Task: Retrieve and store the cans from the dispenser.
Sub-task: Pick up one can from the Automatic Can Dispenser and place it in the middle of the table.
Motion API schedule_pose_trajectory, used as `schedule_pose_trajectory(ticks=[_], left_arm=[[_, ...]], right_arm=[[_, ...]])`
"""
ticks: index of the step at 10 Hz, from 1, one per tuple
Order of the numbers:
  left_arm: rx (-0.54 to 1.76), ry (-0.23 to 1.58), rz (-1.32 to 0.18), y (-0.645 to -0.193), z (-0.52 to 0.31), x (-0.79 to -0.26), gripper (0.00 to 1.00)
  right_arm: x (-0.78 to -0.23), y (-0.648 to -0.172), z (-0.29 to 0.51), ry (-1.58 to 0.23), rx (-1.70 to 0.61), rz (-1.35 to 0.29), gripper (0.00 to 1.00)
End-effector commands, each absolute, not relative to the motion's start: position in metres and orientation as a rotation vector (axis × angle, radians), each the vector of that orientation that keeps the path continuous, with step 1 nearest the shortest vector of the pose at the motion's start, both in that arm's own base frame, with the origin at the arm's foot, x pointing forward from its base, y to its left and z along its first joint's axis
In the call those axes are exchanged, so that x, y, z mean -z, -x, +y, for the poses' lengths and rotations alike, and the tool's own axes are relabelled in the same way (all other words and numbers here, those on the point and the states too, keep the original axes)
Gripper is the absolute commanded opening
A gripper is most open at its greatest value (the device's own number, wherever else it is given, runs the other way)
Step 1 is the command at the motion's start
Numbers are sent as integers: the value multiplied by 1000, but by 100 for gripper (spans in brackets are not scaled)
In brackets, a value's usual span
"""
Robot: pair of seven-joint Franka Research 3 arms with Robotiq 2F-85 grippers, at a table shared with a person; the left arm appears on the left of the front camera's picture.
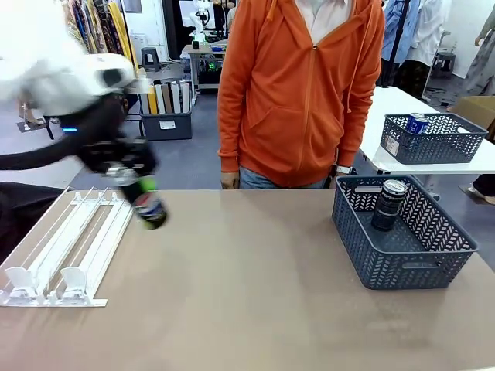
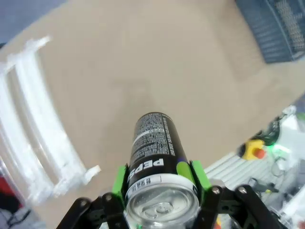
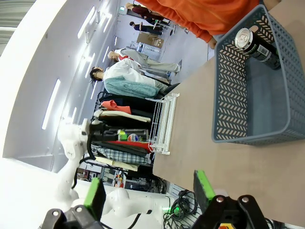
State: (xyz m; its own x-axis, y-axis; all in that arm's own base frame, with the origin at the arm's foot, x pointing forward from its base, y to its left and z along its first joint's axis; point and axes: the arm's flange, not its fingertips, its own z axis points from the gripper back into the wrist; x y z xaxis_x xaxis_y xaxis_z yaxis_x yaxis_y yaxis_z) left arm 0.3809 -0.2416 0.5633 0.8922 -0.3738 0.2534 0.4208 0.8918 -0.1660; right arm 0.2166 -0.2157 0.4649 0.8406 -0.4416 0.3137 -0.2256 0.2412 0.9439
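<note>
So our left gripper is clamped on a black Pepsi can, green pads squeezing it near the silver top, and we're holding it tilted in the air well above the desk, to the right of the white dispenser. Our right gripper has its fingers spread wide apart, nothing between them. Another dark can stands upright in the blue-grey basket over on the right side.
</note>
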Motion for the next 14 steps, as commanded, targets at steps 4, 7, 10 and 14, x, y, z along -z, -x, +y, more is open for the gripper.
schedule_pose_trajectory(ticks=[4, 7, 10, 14], left_arm=[[639, 87, -24, -468, -417, -481, 0], [692, -2, 10, -464, -432, -436, 0], [728, -38, 51, -459, -436, -408, 0], [734, -27, 48, -461, -434, -409, 90]], right_arm=[[-468, -220, -216, -1355, 144, -632, 100], [-468, -220, -216, -1355, 144, -632, 100], [-468, -220, -216, -1355, 144, -632, 100], [-468, -220, -216, -1355, 144, -632, 100]])
